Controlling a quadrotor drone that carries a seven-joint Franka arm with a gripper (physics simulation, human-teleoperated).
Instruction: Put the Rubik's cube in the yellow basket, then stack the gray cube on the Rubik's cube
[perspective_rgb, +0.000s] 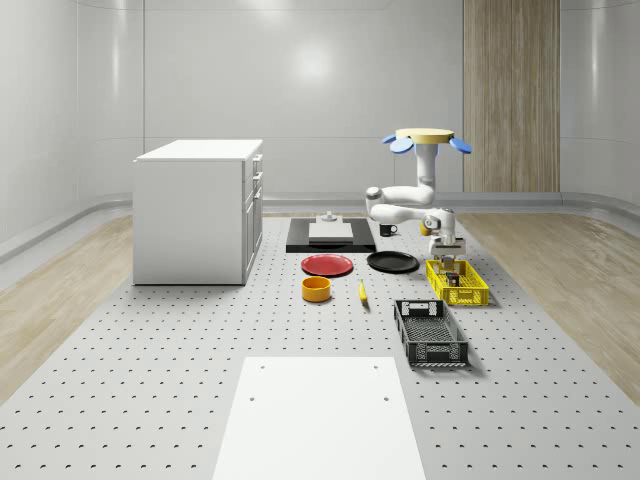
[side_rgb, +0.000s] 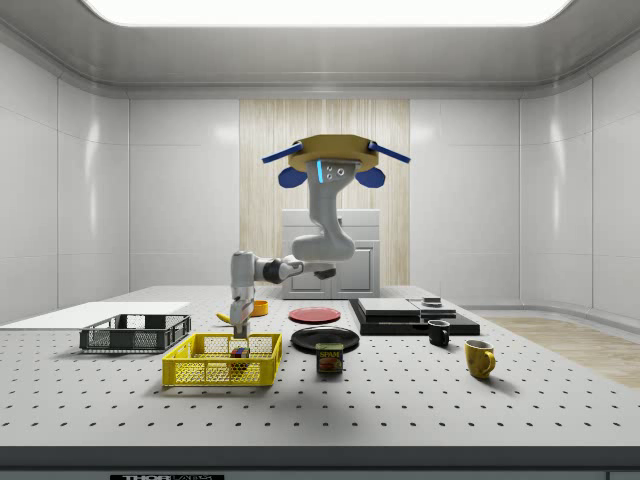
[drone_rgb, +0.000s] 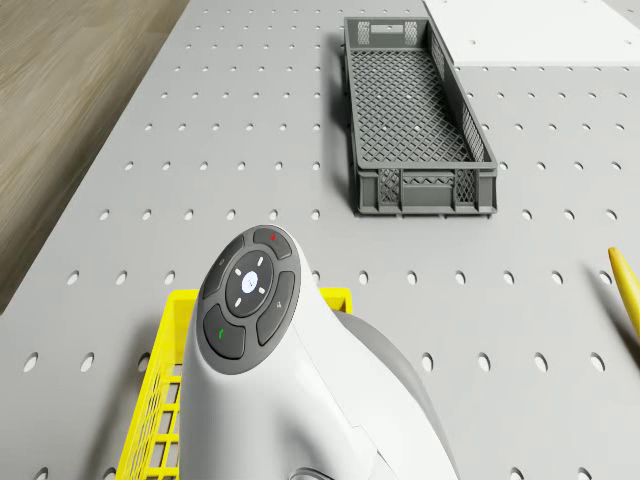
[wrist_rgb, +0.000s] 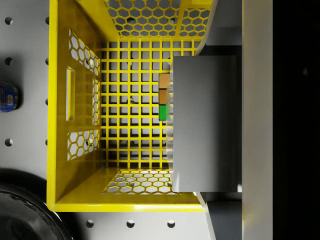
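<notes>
Gray cube (wrist_rgb: 163, 96) between jaws

We see the gripper (side_rgb: 240, 338) down inside the yellow basket (side_rgb: 221, 373), walled in by its mesh sides, open room only above. The basket floor (wrist_rgb: 130, 100) beside the Rubik's cube (wrist_rgb: 163, 96) is bare. In the side view a can (side_rgb: 330, 358) and black plate (side_rgb: 325, 338) crowd its right; the gray crate (side_rgb: 134, 333) sits well apart on the left.
</notes>
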